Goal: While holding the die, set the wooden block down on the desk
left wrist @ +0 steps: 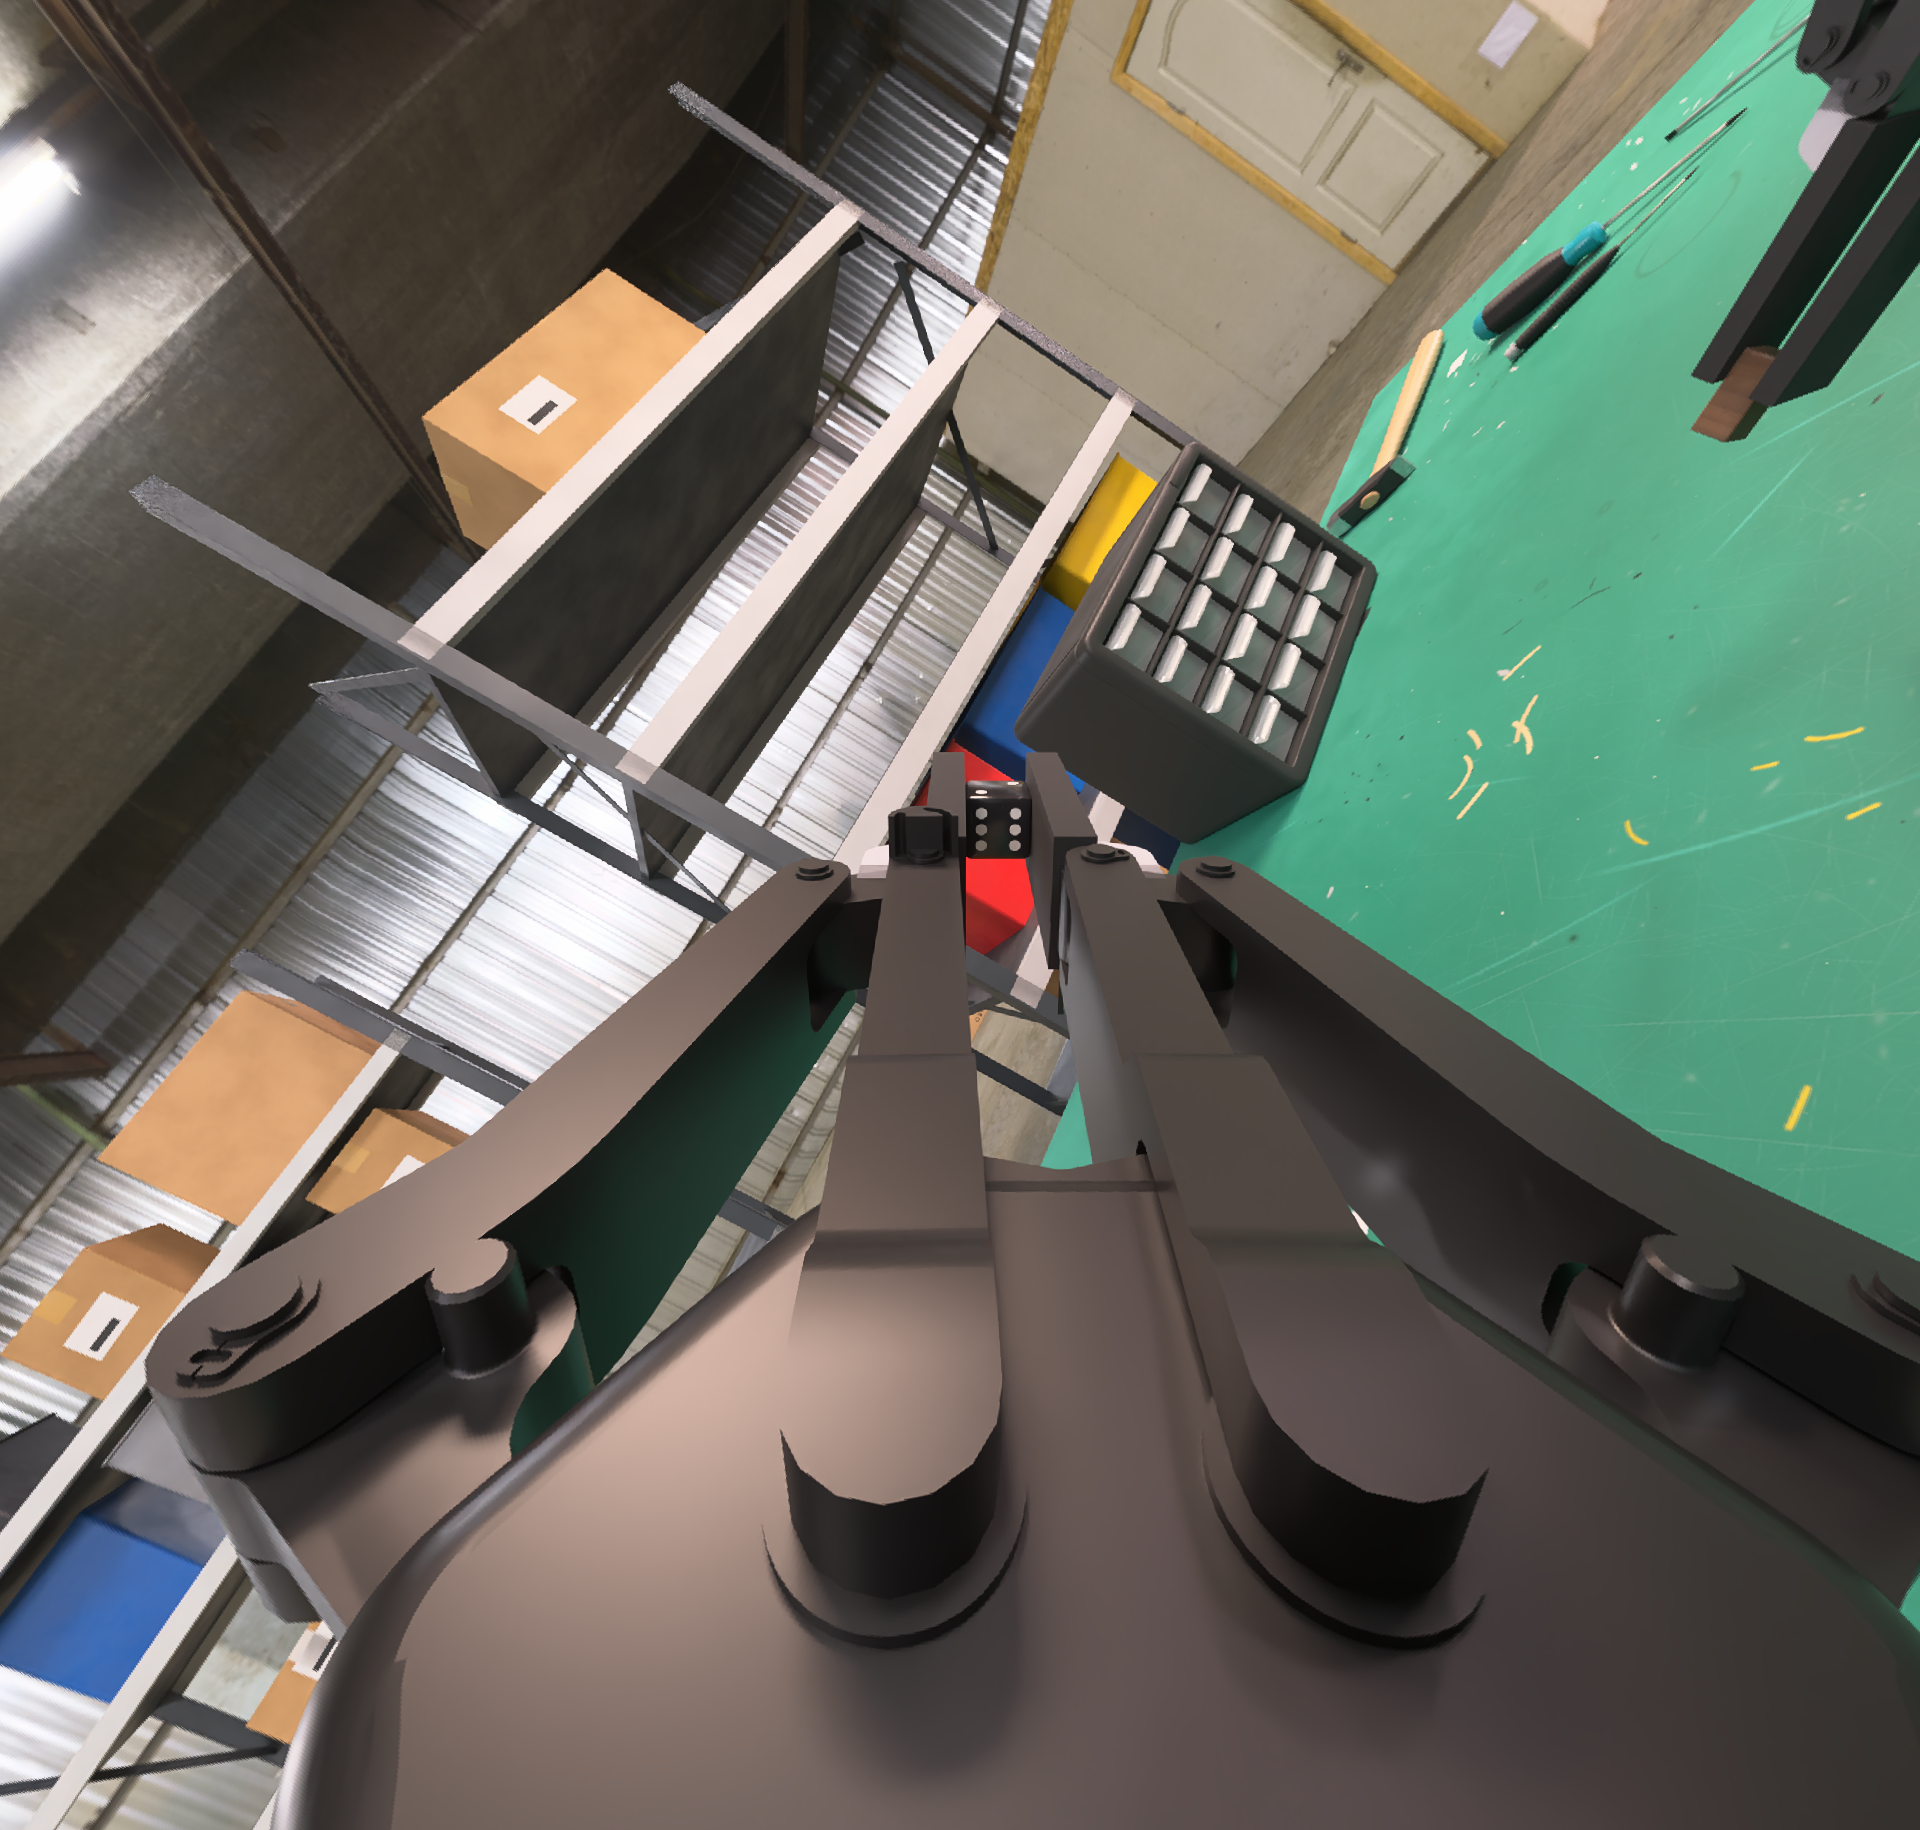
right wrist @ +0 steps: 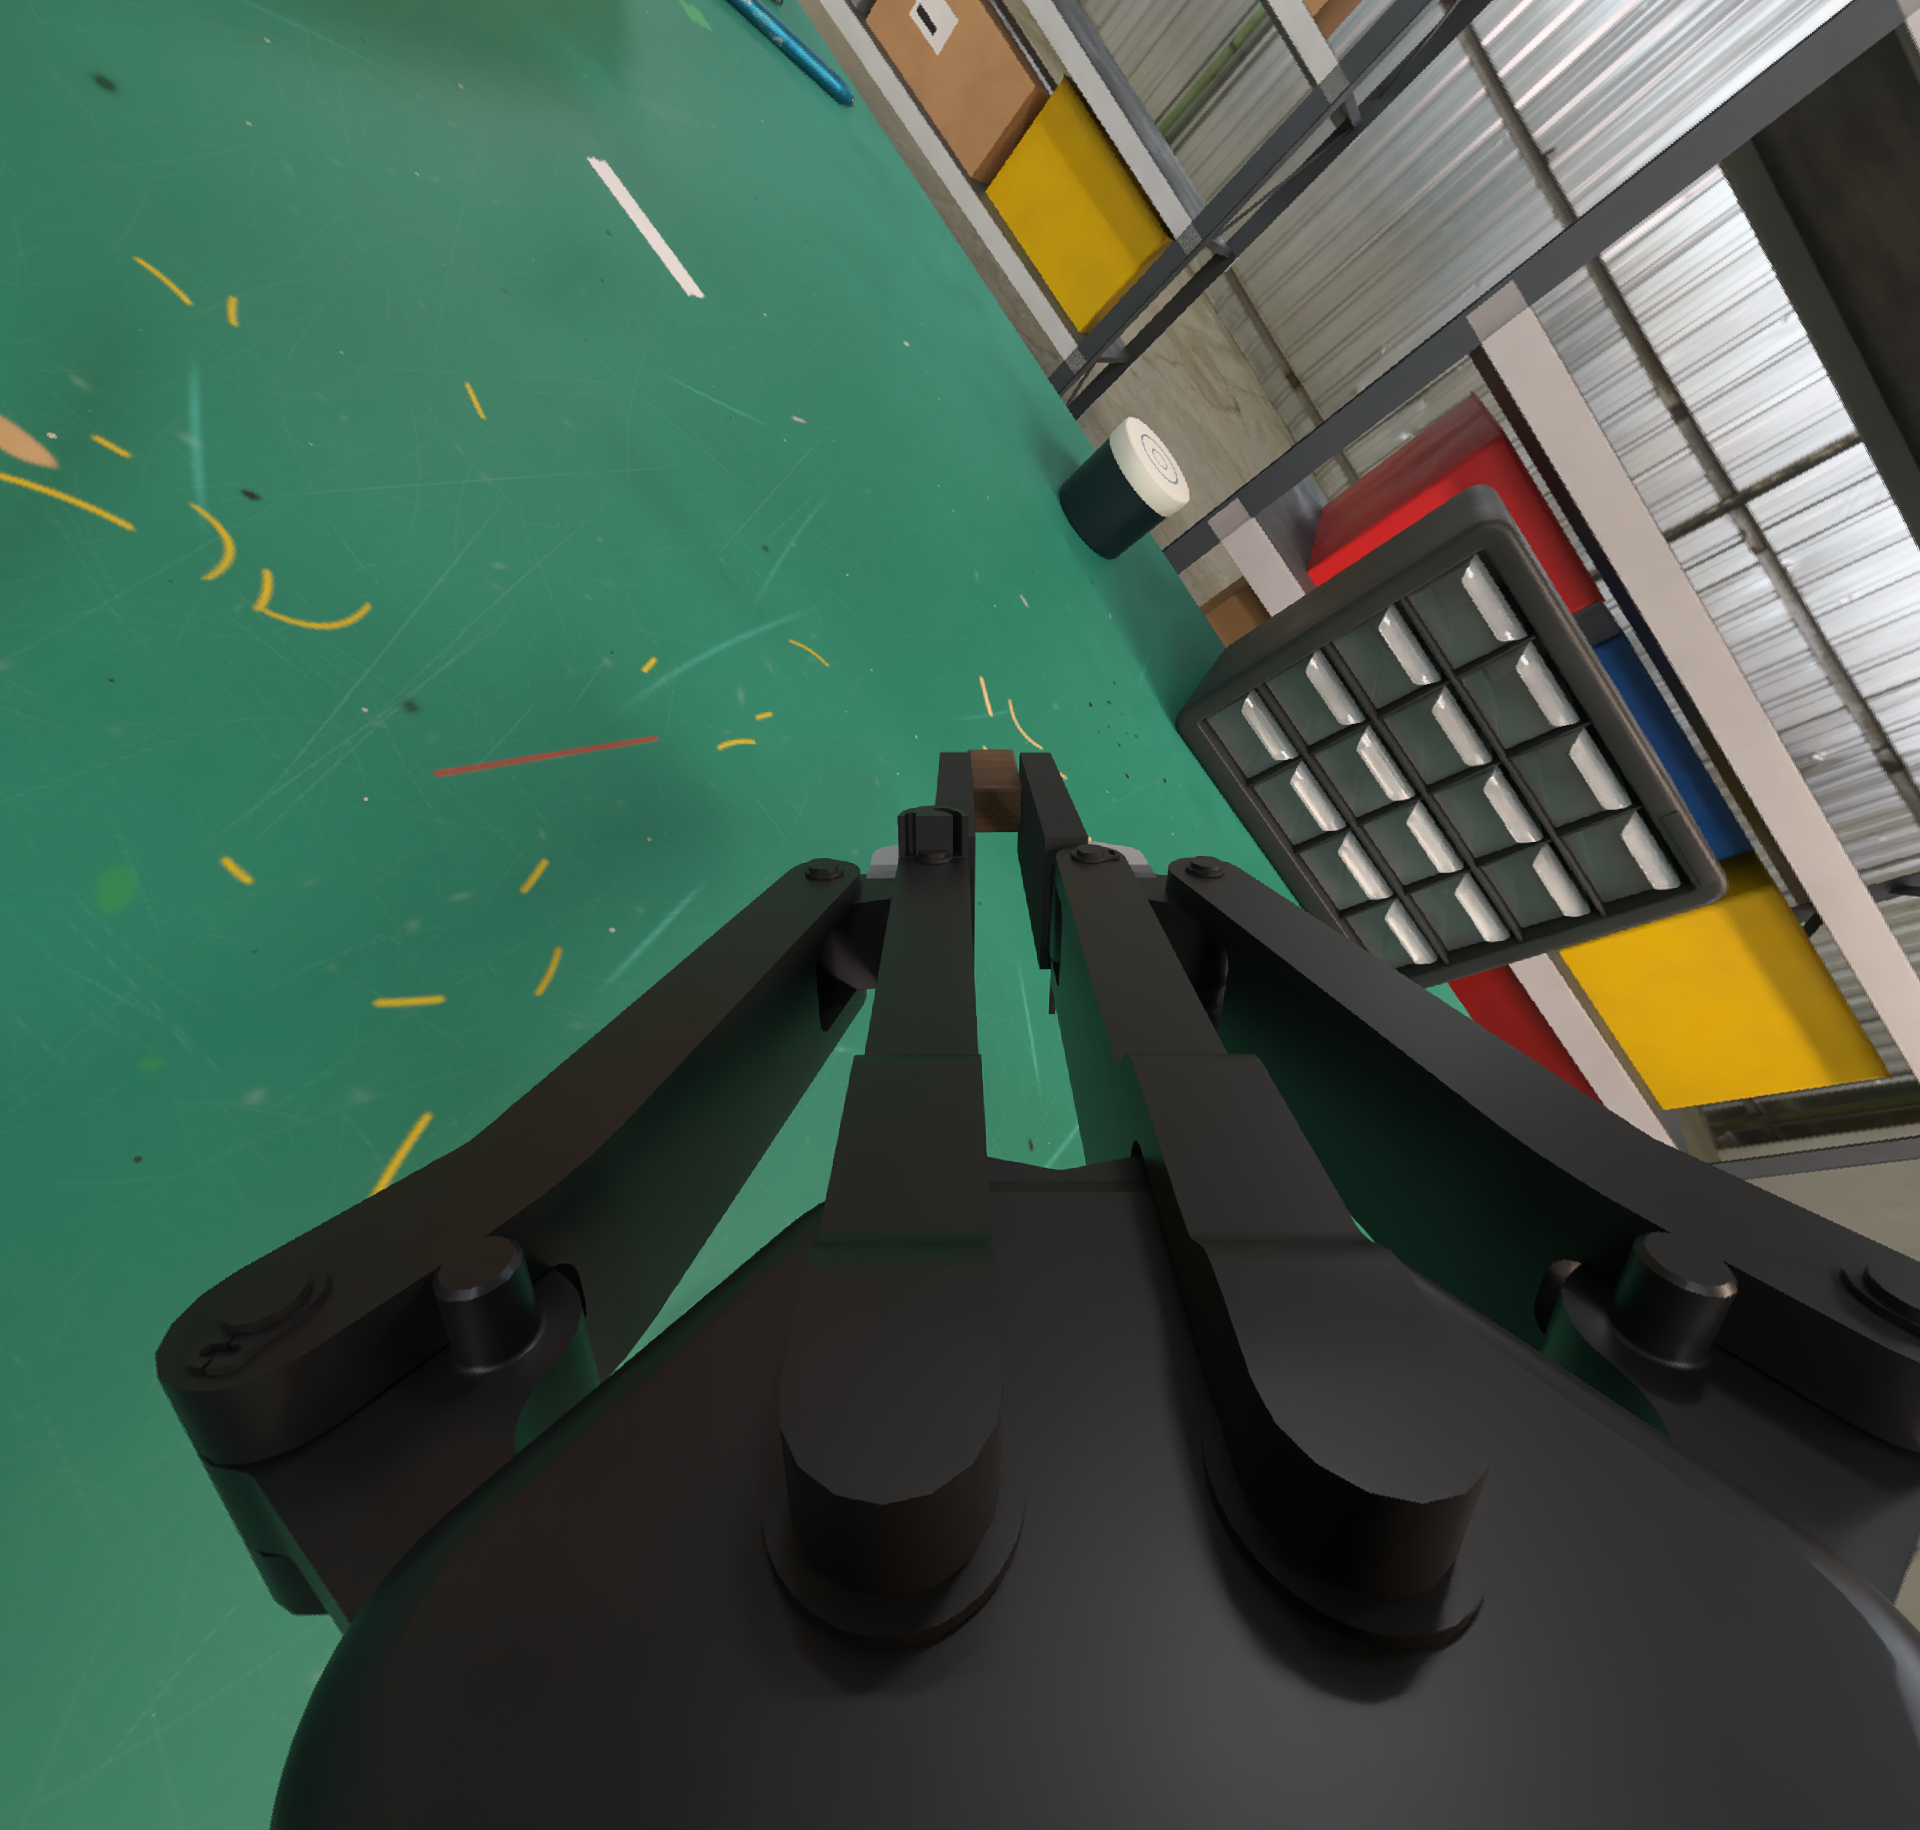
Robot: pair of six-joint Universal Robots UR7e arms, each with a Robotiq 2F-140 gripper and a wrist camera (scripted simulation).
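Note:
My left gripper (left wrist: 997,804) is shut on a small black die (left wrist: 997,820) with white pips, held off the edge of the green desk (left wrist: 1621,845). My right gripper (right wrist: 995,783) is shut on a small brown wooden block (right wrist: 993,788), held over the green desk (right wrist: 416,533). In the left wrist view the right gripper (left wrist: 1756,378) shows at the upper right with the wooden block (left wrist: 1733,400) between its fingertips, close to the desk surface; I cannot tell whether it touches.
A dark drawer organizer (left wrist: 1205,627) stands at the desk edge, also in the right wrist view (right wrist: 1455,772). Screwdrivers (left wrist: 1548,274) and a wooden-handled tool (left wrist: 1392,430) lie beyond. A dark can with a white lid (right wrist: 1127,492) and a blue pen (right wrist: 769,24) lie near shelves.

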